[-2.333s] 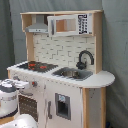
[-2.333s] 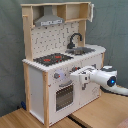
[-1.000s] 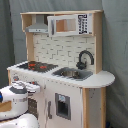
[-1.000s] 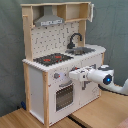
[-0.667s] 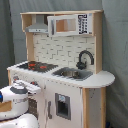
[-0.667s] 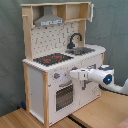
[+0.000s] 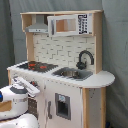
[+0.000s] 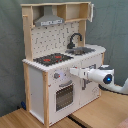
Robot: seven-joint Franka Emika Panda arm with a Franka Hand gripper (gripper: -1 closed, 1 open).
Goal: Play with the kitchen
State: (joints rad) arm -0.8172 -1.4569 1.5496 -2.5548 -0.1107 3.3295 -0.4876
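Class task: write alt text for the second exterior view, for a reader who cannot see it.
A white robot arm reaches from the second exterior view's right toward the knob panel of a white and light-wood toy kitchen. The kitchen has a black and red stovetop, a black faucet over a sink, and a windowed oven door.

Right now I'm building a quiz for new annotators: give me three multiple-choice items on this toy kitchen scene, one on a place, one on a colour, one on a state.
1. Where is the faucet?
A. at the sink
B. on the hood
C. on the oven door

2. What colour is the faucet?
A. white
B. black
C. yellow

3. Where is the gripper?
A. inside the sink
B. at the front panel of the kitchen, below the stovetop
C. above the hood

Answers: 1 A, it arches over the sink; 2 B, dark in both exterior views; 3 B, its tip meets the front.
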